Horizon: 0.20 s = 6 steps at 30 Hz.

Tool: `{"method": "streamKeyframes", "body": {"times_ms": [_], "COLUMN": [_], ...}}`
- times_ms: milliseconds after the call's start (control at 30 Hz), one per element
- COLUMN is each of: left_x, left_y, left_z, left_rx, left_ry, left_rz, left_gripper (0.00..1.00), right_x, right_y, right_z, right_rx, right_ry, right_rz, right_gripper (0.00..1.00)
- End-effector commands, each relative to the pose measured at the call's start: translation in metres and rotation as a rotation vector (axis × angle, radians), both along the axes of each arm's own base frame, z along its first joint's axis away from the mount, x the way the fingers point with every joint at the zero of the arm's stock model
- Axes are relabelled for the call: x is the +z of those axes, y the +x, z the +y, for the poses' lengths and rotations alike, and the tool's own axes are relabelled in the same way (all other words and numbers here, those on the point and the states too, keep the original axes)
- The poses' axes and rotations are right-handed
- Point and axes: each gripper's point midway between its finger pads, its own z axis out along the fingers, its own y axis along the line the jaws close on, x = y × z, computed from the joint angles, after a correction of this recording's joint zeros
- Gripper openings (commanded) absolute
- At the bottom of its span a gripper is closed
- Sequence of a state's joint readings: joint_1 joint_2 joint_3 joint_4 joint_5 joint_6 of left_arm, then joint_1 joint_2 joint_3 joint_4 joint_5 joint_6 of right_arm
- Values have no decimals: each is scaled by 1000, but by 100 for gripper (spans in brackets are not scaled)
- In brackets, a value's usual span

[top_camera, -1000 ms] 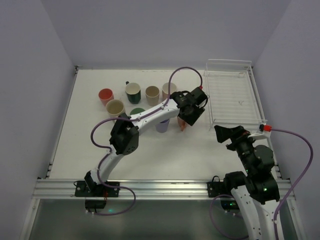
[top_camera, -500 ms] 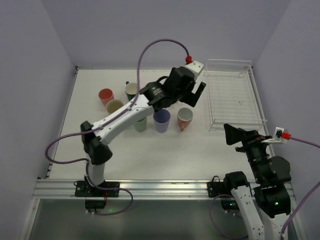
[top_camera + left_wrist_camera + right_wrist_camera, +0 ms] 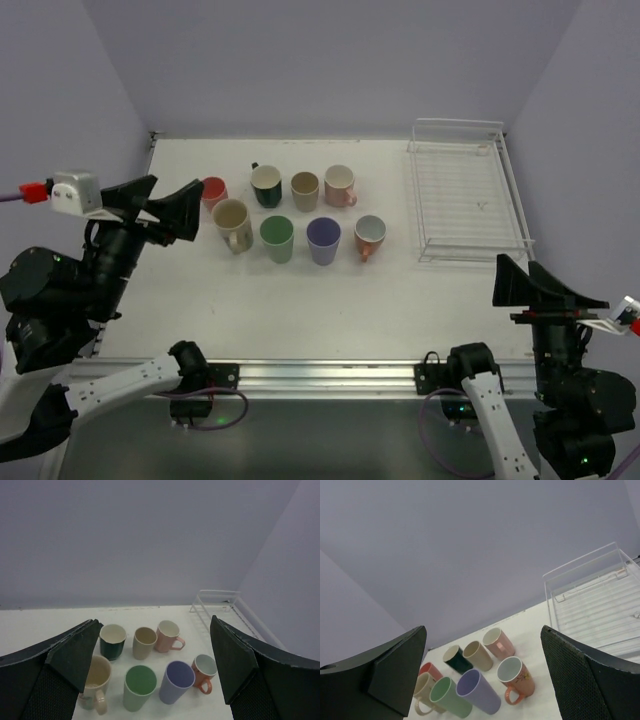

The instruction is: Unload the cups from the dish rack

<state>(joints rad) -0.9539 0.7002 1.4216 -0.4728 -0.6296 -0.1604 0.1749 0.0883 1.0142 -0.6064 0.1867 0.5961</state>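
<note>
Top external view: eight cups [image 3: 323, 238] standing on surface [image 3: 320, 310], rack [image 3: 462, 195] bare, left fingers [image 3: 178, 212] and right fingers [image 3: 522, 285] spread wide, gripping nothing; unloading apparently finished, nothing left.

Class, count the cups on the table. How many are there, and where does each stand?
8. Back row, left to right: red, dark green, tan, pink. Front row: cream, light green, lavender, salmon. The dish rack holds none.
</note>
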Motion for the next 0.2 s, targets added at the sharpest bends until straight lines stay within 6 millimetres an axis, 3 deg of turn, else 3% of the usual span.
{"method": "streamKeyframes", "body": {"times_ms": [0,100,167], "left_x": [-55,-80,-81], "left_y": [9,9,10], "left_z": [0,9,11], "left_rx": [51,89,108], "left_ry": [113,121,100], "left_rz": [84,120,117], "left_gripper": [100,100,100], "right_x": [-2,-7,-5], "right_y": [2,12,19], "right_z": [-14,-10,-2], "right_rx": [-80,-64,-31], "right_ry": [-9,4,-6], "right_rz": [1,18,28], "right_gripper": [99,99,99]}}
